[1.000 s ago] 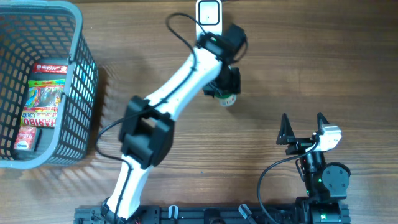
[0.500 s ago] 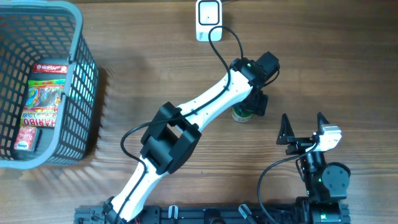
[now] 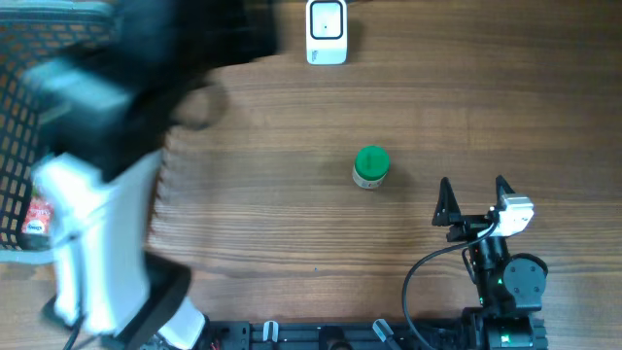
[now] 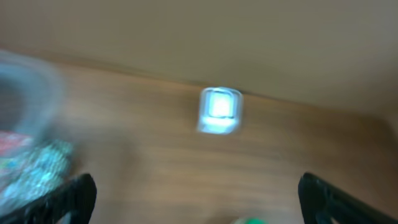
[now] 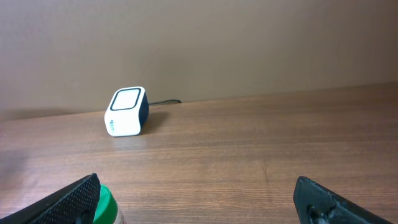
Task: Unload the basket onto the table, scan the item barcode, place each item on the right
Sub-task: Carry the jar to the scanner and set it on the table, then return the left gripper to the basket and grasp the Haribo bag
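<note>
Left gripper (image 4: 199, 202) and right gripper (image 3: 474, 197) both gape wide, empty; green-capped jar (image 3: 371, 165) stands free between scanner (image 3: 326, 31) and right gripper; I judge the sweets pack (image 3: 37, 219) in the basket (image 3: 19, 251) not yet scanned.

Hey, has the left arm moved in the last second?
Yes. The left arm has swung left, away from the scanner and the bottle, and now shows as a blur over the basket.
</note>
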